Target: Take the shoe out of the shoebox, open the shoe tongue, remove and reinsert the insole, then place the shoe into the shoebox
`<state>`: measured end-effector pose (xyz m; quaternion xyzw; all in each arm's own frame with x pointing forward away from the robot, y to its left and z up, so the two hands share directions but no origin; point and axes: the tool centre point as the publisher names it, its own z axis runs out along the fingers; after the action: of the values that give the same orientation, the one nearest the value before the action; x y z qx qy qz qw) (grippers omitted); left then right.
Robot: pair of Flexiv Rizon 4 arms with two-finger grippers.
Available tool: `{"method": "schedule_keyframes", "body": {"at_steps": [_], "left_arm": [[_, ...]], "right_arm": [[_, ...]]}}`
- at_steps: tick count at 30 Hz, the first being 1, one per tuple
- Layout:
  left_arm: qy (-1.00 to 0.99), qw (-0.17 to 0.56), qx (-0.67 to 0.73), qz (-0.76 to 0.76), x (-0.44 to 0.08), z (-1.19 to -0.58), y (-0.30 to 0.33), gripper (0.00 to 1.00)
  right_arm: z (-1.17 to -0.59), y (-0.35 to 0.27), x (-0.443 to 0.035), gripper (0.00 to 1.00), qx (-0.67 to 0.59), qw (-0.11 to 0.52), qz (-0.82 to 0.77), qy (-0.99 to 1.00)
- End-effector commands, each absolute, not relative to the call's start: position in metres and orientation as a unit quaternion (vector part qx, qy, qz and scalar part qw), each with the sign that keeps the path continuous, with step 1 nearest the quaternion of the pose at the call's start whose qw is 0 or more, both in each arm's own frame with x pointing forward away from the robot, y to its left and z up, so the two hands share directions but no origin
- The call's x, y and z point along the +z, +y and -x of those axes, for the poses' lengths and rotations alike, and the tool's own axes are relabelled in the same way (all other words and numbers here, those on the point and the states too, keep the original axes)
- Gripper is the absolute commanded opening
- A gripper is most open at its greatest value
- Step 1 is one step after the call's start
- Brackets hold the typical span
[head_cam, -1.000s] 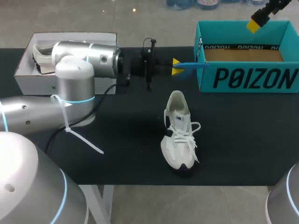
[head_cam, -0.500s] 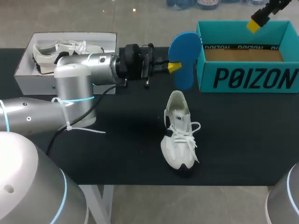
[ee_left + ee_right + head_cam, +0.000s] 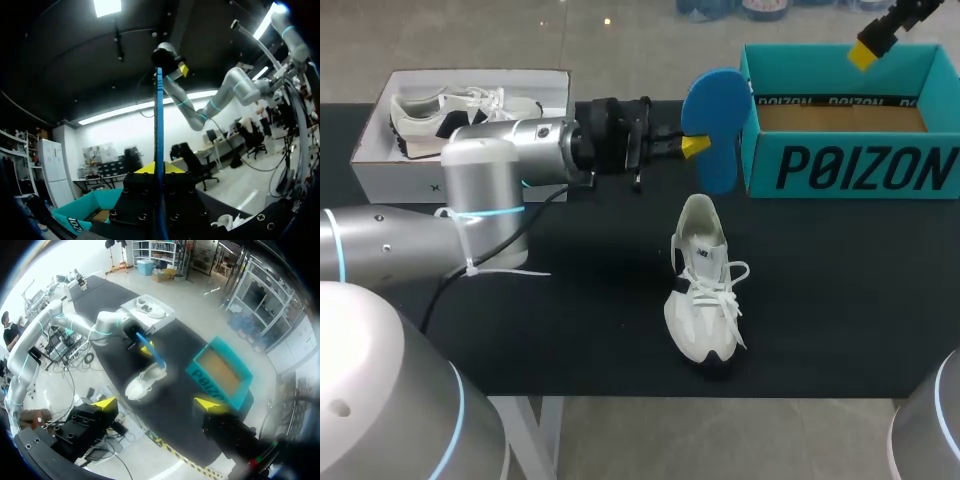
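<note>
A white sneaker (image 3: 704, 291) lies on the black table (image 3: 840, 300), toe toward the front edge, laces loose. Above and behind it, my left gripper (image 3: 692, 145) is shut on a blue insole (image 3: 713, 128), held upright beside the teal shoebox (image 3: 850, 165). In the left wrist view the insole (image 3: 159, 130) runs edge-on between the two yellow tips of the left gripper (image 3: 159, 168). My right gripper (image 3: 157, 404) hangs open high over the table, with the sneaker (image 3: 144, 380), insole (image 3: 152, 353) and teal shoebox (image 3: 222, 373) far below. One of its fingertips (image 3: 868, 50) shows over the shoebox's back wall.
A white box (image 3: 380, 150) at the table's back left holds a second white sneaker (image 3: 450, 105). The teal shoebox shows a brown cardboard floor. My left arm's grey links (image 3: 480, 200) lie across the table's left part.
The left wrist has turned, so the insole went from flat and edge-on to upright with its face showing. The sneaker and the right gripper have stayed put.
</note>
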<state>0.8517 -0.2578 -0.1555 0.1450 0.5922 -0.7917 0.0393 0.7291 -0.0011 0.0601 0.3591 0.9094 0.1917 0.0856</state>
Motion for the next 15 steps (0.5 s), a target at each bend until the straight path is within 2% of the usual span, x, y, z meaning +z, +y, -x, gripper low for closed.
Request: {"method": "schedule_keyframes", "body": {"at_steps": [1,10,15], "left_arm": [[0.592,0.039,-0.792,-0.145,-0.1558,-0.8516,-0.2580,0.00],[0.604,0.042,-0.782,-0.148,-0.1556,-0.8500,-0.2603,0.00],[0.628,-0.012,-0.770,-0.112,-0.1548,-0.8508,-0.2668,0.00]], "right_arm": [[-0.7306,-0.0007,0.0608,1.00,0.190,0.084,-0.359,0.910],[-0.7306,-0.0007,0.0608,1.00,0.190,0.084,-0.359,0.910],[-0.7306,-0.0007,0.0608,1.00,0.190,0.084,-0.359,0.910]]}}
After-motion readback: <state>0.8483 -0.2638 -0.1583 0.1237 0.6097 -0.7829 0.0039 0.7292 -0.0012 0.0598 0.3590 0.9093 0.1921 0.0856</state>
